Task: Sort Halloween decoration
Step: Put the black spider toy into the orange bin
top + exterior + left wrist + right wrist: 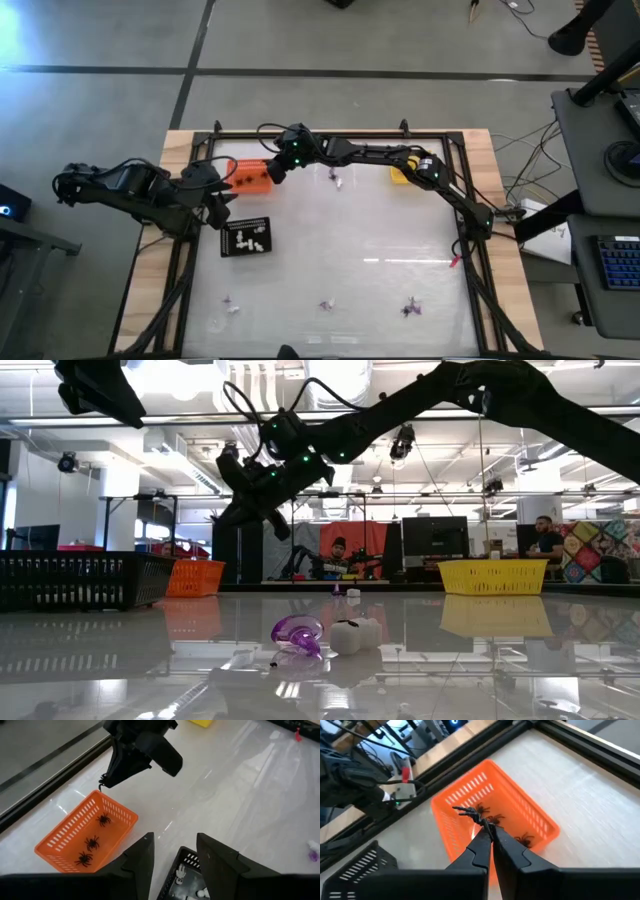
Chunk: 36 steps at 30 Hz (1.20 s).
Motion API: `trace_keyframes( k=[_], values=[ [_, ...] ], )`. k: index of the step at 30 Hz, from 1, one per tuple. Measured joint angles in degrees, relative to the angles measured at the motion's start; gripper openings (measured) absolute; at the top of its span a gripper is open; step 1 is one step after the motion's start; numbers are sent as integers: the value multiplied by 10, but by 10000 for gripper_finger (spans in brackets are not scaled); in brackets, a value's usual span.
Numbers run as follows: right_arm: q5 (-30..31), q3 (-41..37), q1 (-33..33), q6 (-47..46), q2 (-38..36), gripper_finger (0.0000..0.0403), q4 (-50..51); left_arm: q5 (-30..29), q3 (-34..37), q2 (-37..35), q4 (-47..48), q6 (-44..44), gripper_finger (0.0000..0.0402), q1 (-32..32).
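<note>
Halloween decoration: I see one black spider [466, 811] pinched in my right gripper [489, 831], whose fingers are closed on it, above the orange tray [512, 800] near the counter's far left corner. Three more spiders [92, 841] lie inside this tray. My left gripper [172, 851] hangs with fingers apart over the black tray [246, 237], which holds white trinkets [252, 238]. Purple pieces [410, 307] lie near the near edge of the counter [380, 230].
</note>
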<state>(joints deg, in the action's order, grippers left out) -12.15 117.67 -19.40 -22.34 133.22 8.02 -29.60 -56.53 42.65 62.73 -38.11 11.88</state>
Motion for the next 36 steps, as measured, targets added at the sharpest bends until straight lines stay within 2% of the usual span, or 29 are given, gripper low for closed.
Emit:
trace_keyframes(
  k=[13, 27, 36],
  values=[
    [-75, 0, -4, -2, 29, 9, -5, 0, 0, 7, -1, -14, 130, 0],
    [-106, 8, -5, 29, 37, 10, -5, 19, 0, 42, -1, -15, 130, 0],
    [-119, 8, -5, 29, 37, 48, -6, 21, 0, 41, -5, -15, 130, 0]
  ],
)
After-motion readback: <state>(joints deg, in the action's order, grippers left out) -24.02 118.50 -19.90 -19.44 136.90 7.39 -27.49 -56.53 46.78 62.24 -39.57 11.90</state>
